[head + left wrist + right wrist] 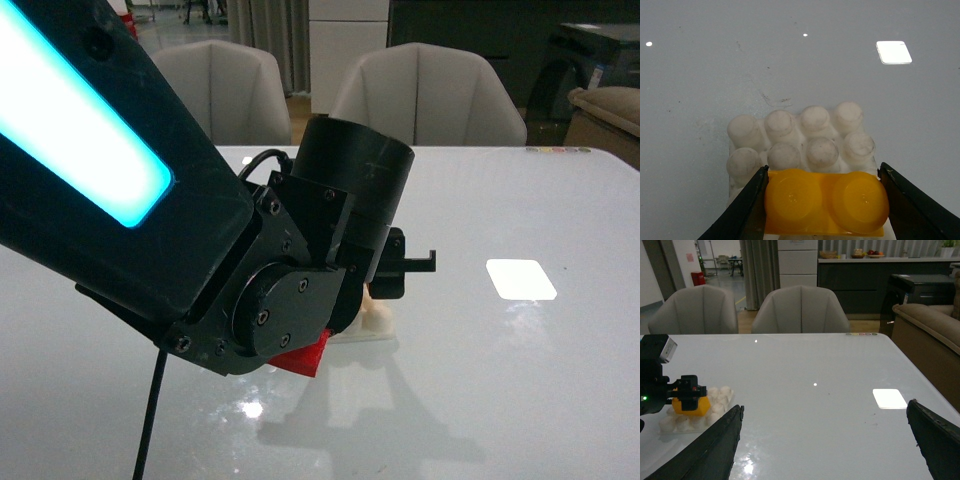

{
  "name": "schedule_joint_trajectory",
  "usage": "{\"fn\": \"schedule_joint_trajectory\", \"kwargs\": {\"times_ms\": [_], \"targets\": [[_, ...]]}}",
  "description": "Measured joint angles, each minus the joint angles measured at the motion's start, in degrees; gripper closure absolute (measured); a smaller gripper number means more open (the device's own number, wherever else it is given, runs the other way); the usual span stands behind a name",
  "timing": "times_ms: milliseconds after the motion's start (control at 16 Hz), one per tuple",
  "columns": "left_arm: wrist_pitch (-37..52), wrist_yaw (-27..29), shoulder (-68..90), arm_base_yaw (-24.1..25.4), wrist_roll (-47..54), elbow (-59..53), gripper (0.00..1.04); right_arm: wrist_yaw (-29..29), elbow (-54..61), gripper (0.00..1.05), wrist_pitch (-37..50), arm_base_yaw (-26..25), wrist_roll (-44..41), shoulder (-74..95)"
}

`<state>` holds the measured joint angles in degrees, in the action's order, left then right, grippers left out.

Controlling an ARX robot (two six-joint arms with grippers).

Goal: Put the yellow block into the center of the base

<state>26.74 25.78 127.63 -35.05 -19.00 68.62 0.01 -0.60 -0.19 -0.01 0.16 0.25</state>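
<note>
The left claw [822, 169] pinches one yellow block [825, 202], two bumps, on one white base [800, 132] showing eight bare bumps. The right claw [825, 405] gapes wide, empty. One bright patch [520, 278] lies at the base's two o'clock.

Can see only a corner of base [378, 322] behind left arm [150, 230], front view centre. Can't identify red piece [300, 358] under it. Can see lower edge of yellow block [825, 202] at left wrist frame bottom.

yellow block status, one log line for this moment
left gripper: shut on yellow block | yellow block: over base, seated or not cannot tell | right gripper: open, empty
</note>
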Motion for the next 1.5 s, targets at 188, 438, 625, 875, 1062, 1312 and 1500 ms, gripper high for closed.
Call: {"fn": "schedule_joint_trajectory", "kwargs": {"times_ms": [188,438,625,875,1062,1312,1500], "targets": [[-1.6,-0.1,0.2,0.2,-0.3,0.9,0.46,0.0,0.0,0.06,0.0,0.0,0.0,0.0],[-5.6,-0.1,0.7,0.2,-3.0,3.4,0.46,0.0,0.0,0.06,0.0,0.0,0.0,0.0],[-8.8,0.3,2.0,0.9,-5.7,5.7,0.46,0.0,0.0,0.06,0.0,0.0,0.0,0.0],[-8.4,0.8,3.5,1.0,-6.7,5.8,0.46,0.0,0.0,0.06,0.0,0.0,0.0,0.0],[-8.4,0.7,3.5,1.0,-7.1,5.8,0.47,0.0,0.0,0.06,0.0,0.0,0.0,0.0],[-6.6,0.9,3.5,1.2,-6.4,5.4,0.35,0.0,0.0,0.06,0.0,0.0,0.0,0.0],[0.1,1.3,-0.9,3.3,-1.9,3.0,0.07,0.0,0.0,0.06,0.0,0.0,0.0,0.0]]}}
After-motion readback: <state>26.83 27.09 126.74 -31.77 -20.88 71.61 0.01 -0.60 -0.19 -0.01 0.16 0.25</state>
